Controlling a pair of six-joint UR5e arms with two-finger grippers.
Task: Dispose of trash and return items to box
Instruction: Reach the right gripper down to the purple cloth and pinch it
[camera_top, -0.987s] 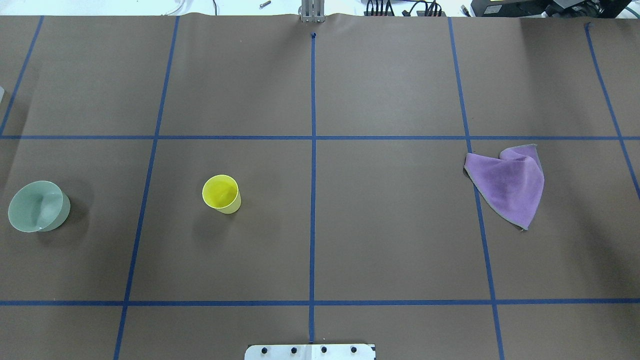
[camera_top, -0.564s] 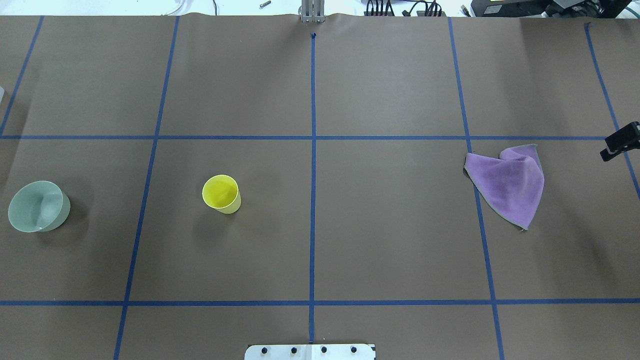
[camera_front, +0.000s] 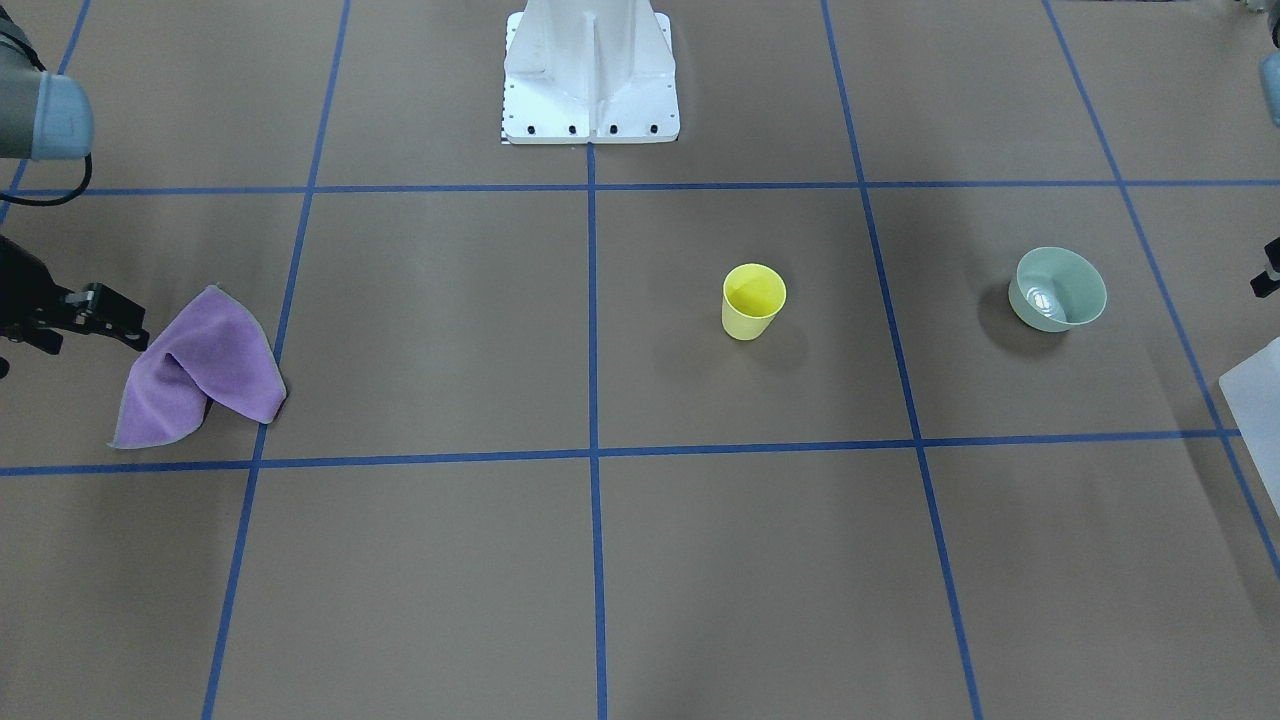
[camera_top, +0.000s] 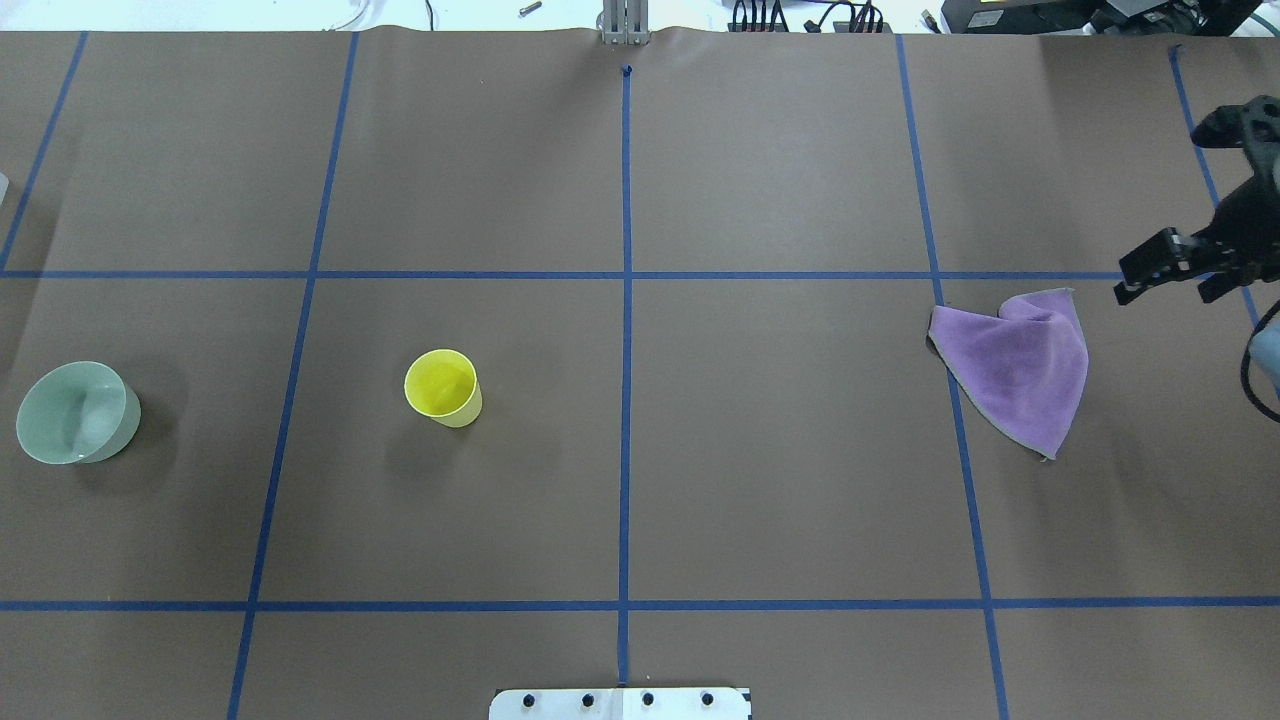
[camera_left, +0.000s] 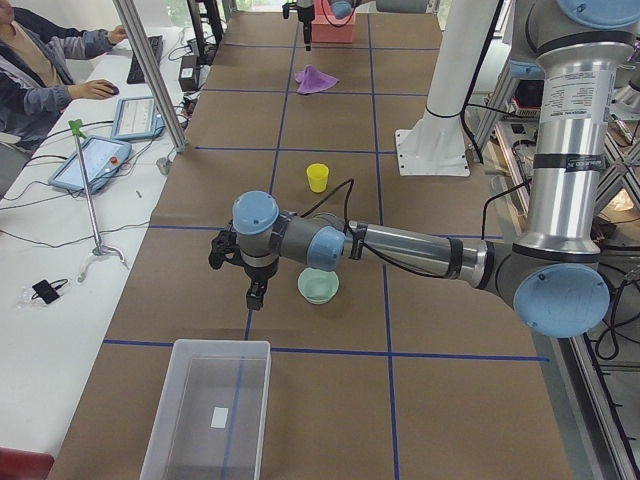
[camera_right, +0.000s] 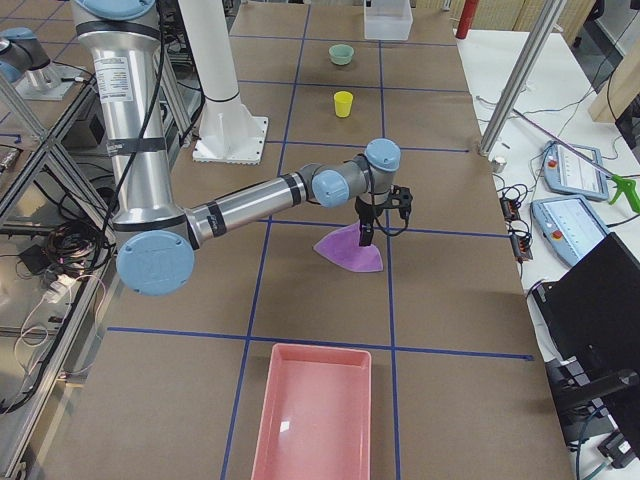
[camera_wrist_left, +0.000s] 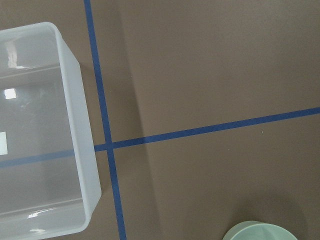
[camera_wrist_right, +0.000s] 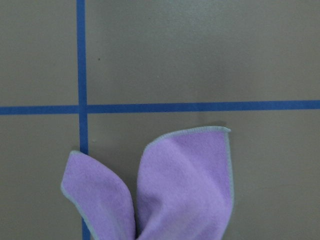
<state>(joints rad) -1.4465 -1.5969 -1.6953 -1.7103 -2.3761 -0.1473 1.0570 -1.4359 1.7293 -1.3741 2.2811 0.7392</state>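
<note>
A crumpled purple cloth (camera_top: 1020, 365) lies on the right of the table; it also shows in the front view (camera_front: 200, 370) and the right wrist view (camera_wrist_right: 185, 185). My right gripper (camera_top: 1165, 282) hangs just beyond the cloth's far right corner, apart from it, and looks open and empty. A yellow cup (camera_top: 442, 387) stands upright left of centre. A pale green bowl (camera_top: 76, 412) sits at the far left. My left gripper (camera_left: 255, 295) hovers beside the bowl (camera_left: 318, 286), near the clear box (camera_left: 160, 440). I cannot tell whether it is open or shut.
The clear plastic box (camera_wrist_left: 75, 125) stands at the table's left end. A pink tray (camera_right: 265, 420) stands at the right end. The white robot base (camera_front: 590, 70) is at the near middle edge. Blue tape lines cross the brown table.
My right arm has come in from the right edge of the overhead view and moved left, toward the purple cloth. The cup, bowl and cloth have not moved.
</note>
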